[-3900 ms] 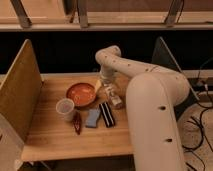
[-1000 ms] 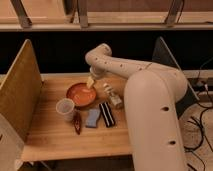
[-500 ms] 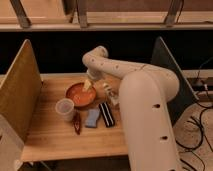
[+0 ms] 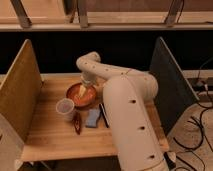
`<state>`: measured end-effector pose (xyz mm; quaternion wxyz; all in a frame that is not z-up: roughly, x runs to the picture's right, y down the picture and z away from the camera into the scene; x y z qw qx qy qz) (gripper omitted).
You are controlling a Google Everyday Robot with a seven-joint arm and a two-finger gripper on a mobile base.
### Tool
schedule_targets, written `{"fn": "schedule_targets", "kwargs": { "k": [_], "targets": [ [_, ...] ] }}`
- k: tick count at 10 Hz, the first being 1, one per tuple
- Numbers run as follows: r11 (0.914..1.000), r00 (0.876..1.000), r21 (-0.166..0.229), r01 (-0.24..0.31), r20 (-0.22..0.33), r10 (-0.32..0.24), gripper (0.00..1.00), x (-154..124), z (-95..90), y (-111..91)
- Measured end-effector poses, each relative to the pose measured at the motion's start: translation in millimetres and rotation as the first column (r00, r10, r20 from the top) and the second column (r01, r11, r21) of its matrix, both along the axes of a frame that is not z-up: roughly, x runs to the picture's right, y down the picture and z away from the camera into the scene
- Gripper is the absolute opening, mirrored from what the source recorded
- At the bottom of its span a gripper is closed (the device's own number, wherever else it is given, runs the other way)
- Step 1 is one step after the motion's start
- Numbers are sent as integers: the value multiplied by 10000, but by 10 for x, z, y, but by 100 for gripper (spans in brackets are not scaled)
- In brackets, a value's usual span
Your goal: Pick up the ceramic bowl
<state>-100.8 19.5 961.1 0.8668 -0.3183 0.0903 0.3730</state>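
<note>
The gripper [image 4: 83, 90] hangs low over the ceramic bowl [image 4: 73, 96], its pale tip inside the bowl's outline, toward the rim on the arm's side. Whether it is closed on that rim or loose, I cannot tell. Coming down on the rim from above looks like the sensible hold for a dish this wide and shallow, since its walls give little to squeeze from the side.

The bowl sits on the wooden table [image 4: 47, 137], directly beneath the gripper. Toward the camera and left of the gripper stands a translucent cup [image 4: 65, 108], just beside the bowl's rim; contact cannot be judged. Nearer the camera lie a blue sponge [image 4: 92, 118], a dark slim bar [image 4: 104, 115] beside it, and a thin red item [image 4: 77, 123].

The arm [image 4: 125, 97] fills the side away from the cup. Straight up looks the freest way out. A sideways drag would risk the cup, while the tan side panel [image 4: 20, 87] stands well apart.
</note>
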Motion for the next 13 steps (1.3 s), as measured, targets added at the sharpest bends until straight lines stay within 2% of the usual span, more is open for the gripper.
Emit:
{"fn": "schedule_targets", "kwargs": {
  "k": [2,4,5,6,7,9,10,13],
  "targets": [
    [9983,9992,-526,-266,-326,249,77,36,114,71],
    [9948,9987,-943,-374,-367,340,58,5,189,111],
    [9940,9986,-1020,-403,-382,365,50,8,213,101],
    [9931,9981,-1069,-487,-432,443,36,30,250,67],
    [9931,9978,-1045,-536,-455,491,28,38,259,30],
    [9947,9973,-827,-618,-441,583,10,28,268,-95],
    [9961,9967,-522,-705,-437,683,2,48,251,-236],
    [9948,9951,491,-890,-386,909,0,101,155,-641]
  ]
}}
